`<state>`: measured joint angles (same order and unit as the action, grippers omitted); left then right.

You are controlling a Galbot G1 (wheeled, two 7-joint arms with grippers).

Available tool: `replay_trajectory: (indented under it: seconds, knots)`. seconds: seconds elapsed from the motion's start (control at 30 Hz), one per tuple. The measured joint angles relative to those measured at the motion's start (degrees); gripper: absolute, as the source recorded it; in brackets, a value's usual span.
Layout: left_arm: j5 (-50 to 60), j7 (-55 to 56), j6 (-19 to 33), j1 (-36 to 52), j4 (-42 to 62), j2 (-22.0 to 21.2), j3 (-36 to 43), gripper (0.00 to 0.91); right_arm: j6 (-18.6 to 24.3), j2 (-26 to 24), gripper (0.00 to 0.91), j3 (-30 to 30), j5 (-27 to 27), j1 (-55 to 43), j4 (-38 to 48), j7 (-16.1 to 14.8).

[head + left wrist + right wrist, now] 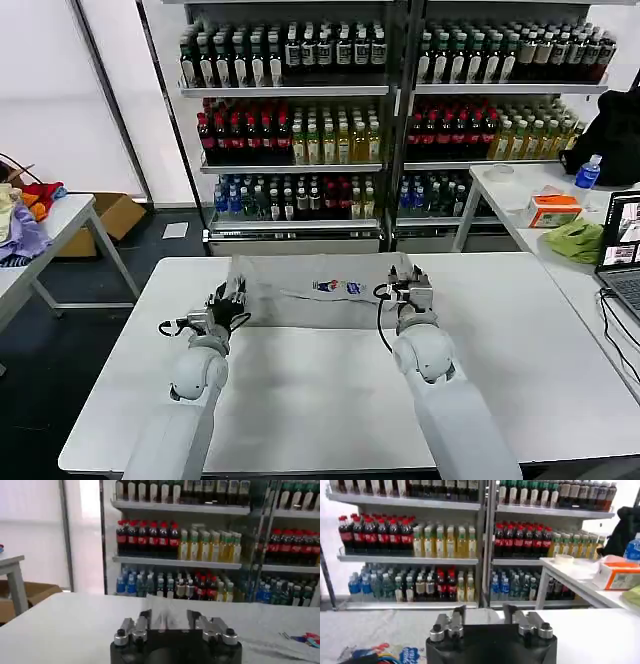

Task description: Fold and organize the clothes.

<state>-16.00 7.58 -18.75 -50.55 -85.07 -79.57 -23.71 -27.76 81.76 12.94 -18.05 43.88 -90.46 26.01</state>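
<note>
1. My left gripper (232,297) sits low at the shirt's (315,290) left edge. Fingers (145,616) are spread apart with pale cloth showing in the gap; it's not pinched.
2. My right gripper (410,283) sits at the shirt's right edge, fingers (458,615) parted, grey cloth seen between them.
3. Both forearms reach straight forward, roughly parallel, wrists level, tips pointing toward the bottle shelves (390,120).
4. Shirt lies flat on the far half of the white table (320,400), between both grippers.
5. Its long axis runs left to right across the table; the coloured print (338,288) is right of centre, nearer my right gripper.
</note>
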Motion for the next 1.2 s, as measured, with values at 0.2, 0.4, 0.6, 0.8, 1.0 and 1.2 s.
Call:
replay_trajectory:
  seconds: [0.2, 0.4, 0.6, 0.8, 1.0, 1.2]
  knots:
    - [0.2, 0.6, -1.0, -1.3, -1.7, 0.1, -0.5, 0.907, -1.3, -0.5, 0.907, -0.1, 0.2, 0.9, -1.1, 1.3]
    - [0.5, 0.5, -2.0, -3.1, -3.4, 0.7, -0.7, 0.907, -3.0, -2.2, 0.907, 0.6, 1.3, 4.1, -3.8, 2.0]
    - [0.6, 0.2, -2.5, -4.8, -4.5, 1.4, -0.5, 0.907, -4.0, -5.1, 0.907, 1.4, 1.9, 8.0, -6.5, 2.1]
    - [1.0, 0.2, -3.5, -5.3, -5.2, 1.7, -0.2, 0.907, -4.7, -7.2, 0.907, 1.9, 2.1, 11.3, -7.9, 1.9]
    - [1.5, -0.2, -4.8, -5.1, -5.1, 2.1, 0.4, 0.907, -4.9, -7.7, 0.907, 2.3, 1.6, 12.2, -8.0, 1.8]
    - [1.9, -0.2, -5.2, -4.6, -4.1, 2.3, 0.6, 0.907, -5.1, -7.3, 0.907, 2.6, 0.5, 12.1, -6.9, 1.1]
